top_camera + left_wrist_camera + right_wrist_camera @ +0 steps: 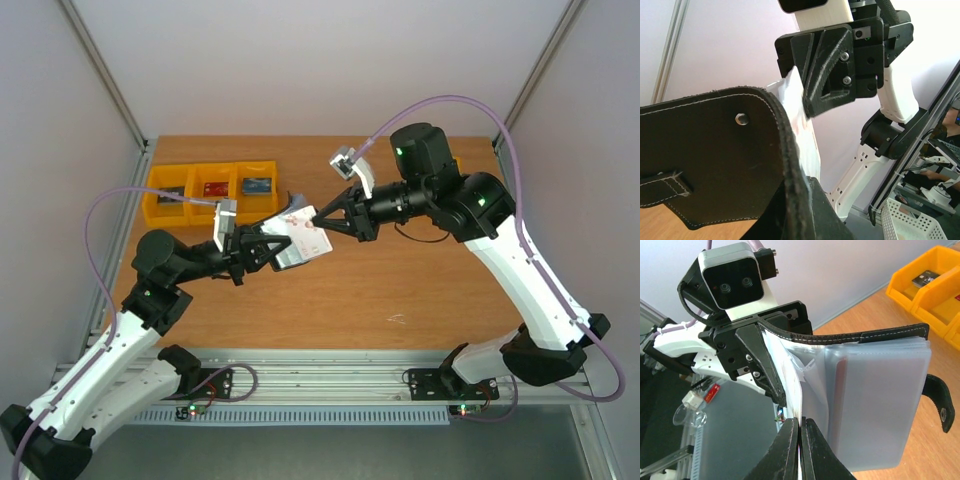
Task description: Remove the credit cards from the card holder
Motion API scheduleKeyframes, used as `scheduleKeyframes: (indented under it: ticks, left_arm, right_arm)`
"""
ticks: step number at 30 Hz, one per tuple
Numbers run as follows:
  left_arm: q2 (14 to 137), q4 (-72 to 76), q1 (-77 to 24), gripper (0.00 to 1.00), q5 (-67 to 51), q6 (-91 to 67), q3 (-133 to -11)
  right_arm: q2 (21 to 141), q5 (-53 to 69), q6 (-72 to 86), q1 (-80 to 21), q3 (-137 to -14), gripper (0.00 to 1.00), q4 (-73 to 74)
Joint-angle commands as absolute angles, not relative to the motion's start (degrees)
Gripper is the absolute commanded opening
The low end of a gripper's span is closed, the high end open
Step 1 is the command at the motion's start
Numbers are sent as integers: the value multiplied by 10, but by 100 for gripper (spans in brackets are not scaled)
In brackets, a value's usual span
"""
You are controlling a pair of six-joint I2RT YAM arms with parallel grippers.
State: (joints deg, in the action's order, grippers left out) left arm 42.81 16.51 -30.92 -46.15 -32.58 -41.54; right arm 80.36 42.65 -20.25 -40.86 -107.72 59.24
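My left gripper [272, 248] is shut on the black card holder [290, 240] and holds it open above the table. In the right wrist view the holder's grey-blue sleeves [880, 405] face the camera, with the black tab [942, 405] hanging at the right. My right gripper [800, 429] is shut on the edge of the whitish card [796, 390], which sticks out of the holder. The red card [840, 385] shows dimly through a sleeve. In the left wrist view the holder's black outside [715, 150] fills the left, the whitish card [802, 120] stands behind it, and the right gripper's fingers [825, 65] clamp its top.
A row of yellow bins [210, 187] with small items stands at the back left of the wooden table [420, 290]; it also shows in the right wrist view [932, 282]. Grey walls close the sides and back.
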Motion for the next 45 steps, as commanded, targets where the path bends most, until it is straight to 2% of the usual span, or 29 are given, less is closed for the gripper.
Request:
scheduleKeyframes:
  ticks: [1, 16, 29, 45]
  left_arm:
    - [424, 200, -310, 0, -465, -319, -416]
    - [431, 199, -310, 0, -474, -316, -414]
    - [422, 176, -309, 0, -512, -235, -429]
    - [421, 168, -308, 0, -512, -246, -427]
  right_arm:
    - [773, 403, -211, -377, -1081, 1, 596]
    - [753, 388, -227, -336, -1072, 1, 618]
    - [753, 395, -265, -304, -1077, 1, 661]
    - [744, 424, -262, -264, -1076, 1, 667]
